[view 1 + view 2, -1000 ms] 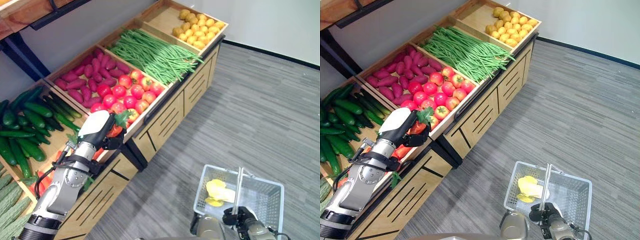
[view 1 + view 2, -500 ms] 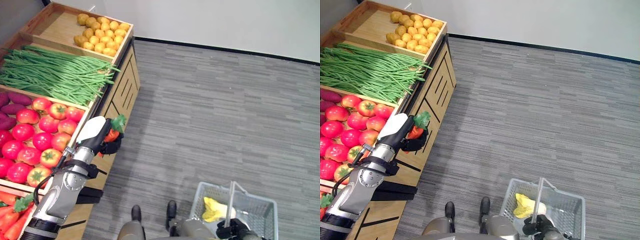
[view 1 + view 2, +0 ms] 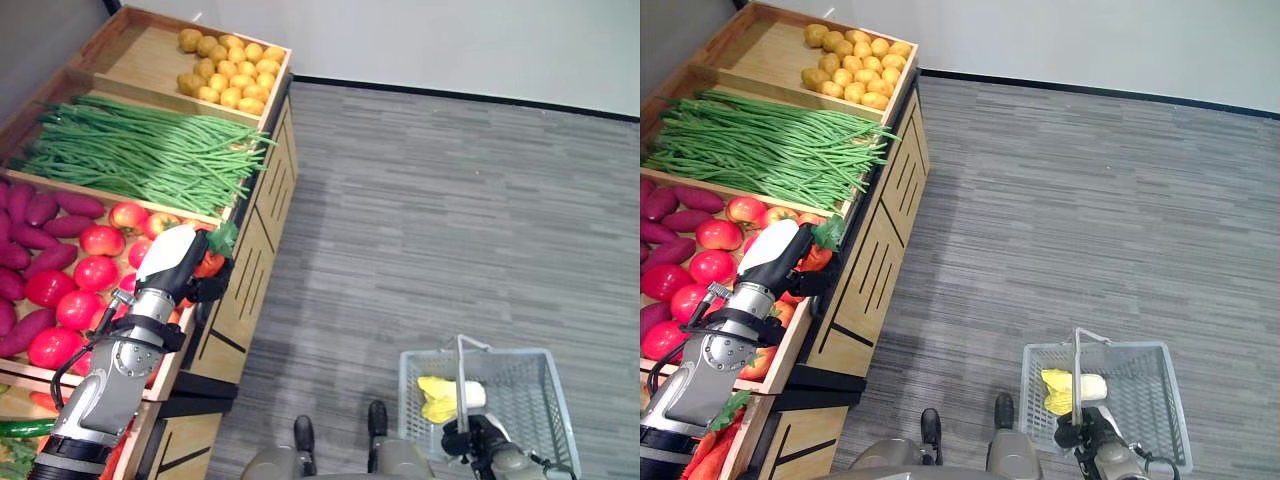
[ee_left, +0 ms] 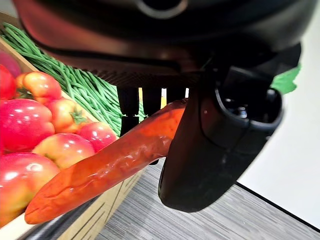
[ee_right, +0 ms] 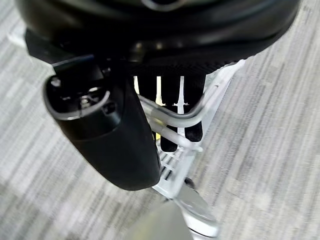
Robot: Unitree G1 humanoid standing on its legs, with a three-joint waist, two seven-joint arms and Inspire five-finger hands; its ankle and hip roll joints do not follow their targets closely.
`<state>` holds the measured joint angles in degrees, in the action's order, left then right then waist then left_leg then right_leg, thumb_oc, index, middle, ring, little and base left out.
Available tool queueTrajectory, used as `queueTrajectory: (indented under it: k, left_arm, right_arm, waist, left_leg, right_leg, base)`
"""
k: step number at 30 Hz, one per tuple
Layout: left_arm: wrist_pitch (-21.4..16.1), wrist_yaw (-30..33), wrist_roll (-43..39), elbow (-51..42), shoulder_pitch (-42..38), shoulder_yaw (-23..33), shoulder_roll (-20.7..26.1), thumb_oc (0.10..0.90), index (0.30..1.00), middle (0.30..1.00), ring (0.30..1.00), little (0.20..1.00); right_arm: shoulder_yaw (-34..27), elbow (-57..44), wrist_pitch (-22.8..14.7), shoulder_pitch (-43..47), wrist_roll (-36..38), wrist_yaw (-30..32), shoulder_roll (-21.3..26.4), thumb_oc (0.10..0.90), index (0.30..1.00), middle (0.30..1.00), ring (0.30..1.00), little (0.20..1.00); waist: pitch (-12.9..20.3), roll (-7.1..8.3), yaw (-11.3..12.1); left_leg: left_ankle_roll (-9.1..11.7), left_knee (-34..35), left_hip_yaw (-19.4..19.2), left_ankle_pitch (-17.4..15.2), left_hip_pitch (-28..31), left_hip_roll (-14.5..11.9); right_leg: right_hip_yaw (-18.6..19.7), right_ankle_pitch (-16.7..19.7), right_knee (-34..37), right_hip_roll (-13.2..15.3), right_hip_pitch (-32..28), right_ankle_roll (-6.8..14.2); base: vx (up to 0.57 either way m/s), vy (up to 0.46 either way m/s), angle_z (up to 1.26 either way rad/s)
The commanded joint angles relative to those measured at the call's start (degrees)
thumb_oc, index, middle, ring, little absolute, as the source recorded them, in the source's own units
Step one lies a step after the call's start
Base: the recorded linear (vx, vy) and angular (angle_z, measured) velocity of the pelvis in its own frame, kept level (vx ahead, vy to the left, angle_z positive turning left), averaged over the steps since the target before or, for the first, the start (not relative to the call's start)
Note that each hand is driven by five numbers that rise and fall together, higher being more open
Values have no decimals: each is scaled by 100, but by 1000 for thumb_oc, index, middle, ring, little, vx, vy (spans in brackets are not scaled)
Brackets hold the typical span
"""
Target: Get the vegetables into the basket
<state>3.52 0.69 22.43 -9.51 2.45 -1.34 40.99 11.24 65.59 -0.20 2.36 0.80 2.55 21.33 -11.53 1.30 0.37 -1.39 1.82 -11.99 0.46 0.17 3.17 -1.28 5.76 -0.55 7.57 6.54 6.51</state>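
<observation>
The left hand point(image 3: 183, 262) is closed around a carrot point(image 4: 107, 160), with its fingers and thumb curled round the thicker end; the green leaves point(image 3: 222, 238) of the carrot stand out above the hand. The hand with the carrot is over the front edge of the wooden stand point(image 3: 250, 270), just at the compartment of the tomatoes point(image 3: 95, 270). In the stand, the green beans point(image 3: 140, 155) lie in the compartment behind the tomatoes, and the potatoes point(image 3: 225, 80) are in the farthest compartment; the purple sweet potatoes point(image 3: 45, 215) lie beside the tomatoes, on the side away from the stand's front edge. The basket point(image 3: 530, 390) hangs well apart from the stand, above the grey floor point(image 3: 450, 220). The right hand point(image 5: 120, 130) is closed around the basket's handle point(image 3: 461, 385), its fingers curled round the metal bar. Inside the basket there is a yellow vegetable point(image 3: 438, 398) with a pale piece point(image 3: 472, 394) touching it.
</observation>
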Motion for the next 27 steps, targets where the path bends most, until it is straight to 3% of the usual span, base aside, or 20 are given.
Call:
queueTrajectory:
  k: [1,2,5,8,10,12,14,17,27]
  left_arm:
    - [-282,324,-69,-908,-171,522,315,400,300,300,300,300]
    - [-289,315,-72,-916,-150,540,341,400,300,300,300,300]
    - [-290,296,-97,-941,-138,573,372,400,300,300,300,300]
    - [-294,269,-161,-975,-131,580,422,400,300,300,300,300]
    - [-287,266,-180,-956,-86,596,420,400,300,300,300,300]
    - [-261,278,-189,-857,8,658,401,400,300,300,300,300]
    - [-238,259,-148,-739,201,810,412,400,300,300,300,300]
    - [-233,235,-128,-671,239,795,376,400,300,300,300,300]
    - [-285,58,-160,-483,25,354,388,400,300,300,300,300]
  right_arm:
    - [231,-17,-53,37,82,-169,-332,400,300,300,300,300]
    - [221,-56,-58,83,93,-152,-337,400,300,300,300,300]
    - [220,-115,-60,140,89,-133,-333,400,300,300,300,300]
    - [174,-246,-71,210,113,-89,-323,400,300,300,300,300]
    - [160,-303,-66,211,111,-77,-317,400,300,300,300,300]
    - [170,-387,-56,203,90,-75,-312,400,300,300,300,300]
    - [104,-569,-41,182,122,-84,-308,400,300,300,300,300]
    - [202,-815,-49,150,13,-107,-253,400,300,300,300,300]
    - [474,-1447,-4,583,-188,-106,95,400,300,300,300,300]
  waist:
    - [182,255,-45]
    - [179,259,-23]
    - [161,213,77]
    - [193,124,202]
    - [233,140,250]
    - [346,251,430]
    - [441,376,523]
    - [483,431,499]
    - [556,279,471]
  left_leg:
    - [74,-898,-19,-756,-295,-242]
    - [86,-837,-122,-737,-232,-266]
    - [138,-798,-224,-673,-208,-405]
    - [215,-668,-263,-483,-225,-598]
    - [237,-614,-285,-423,-241,-620]
    - [292,-534,-384,-356,-282,-635]
    - [395,-422,-500,-241,-277,-743]
    - [469,-372,-481,-114,-261,-825]
    - [600,-122,-180,65,-180,-939]
  right_leg:
    - [164,274,40,527,41,805]
    - [87,456,-2,563,131,843]
    - [-233,539,-68,731,146,839]
    - [-593,636,-241,1111,-69,815]
    - [-692,669,-248,1184,-153,820]
    - [-1098,764,-92,1286,-372,849]
    - [-1411,761,24,1230,-388,849]
    - [-1515,664,179,1146,-430,849]
    - [-1745,264,491,991,-674,802]
  base:
    - [-18,14,-23]
    - [-31,-19,-26]
    - [-39,-74,-38]
    - [-94,-128,-43]
    - [-53,-87,-9]
    - [-55,-126,-1]
    - [-30,-214,-37]
    - [21,-146,-37]
    - [25,-73,14]
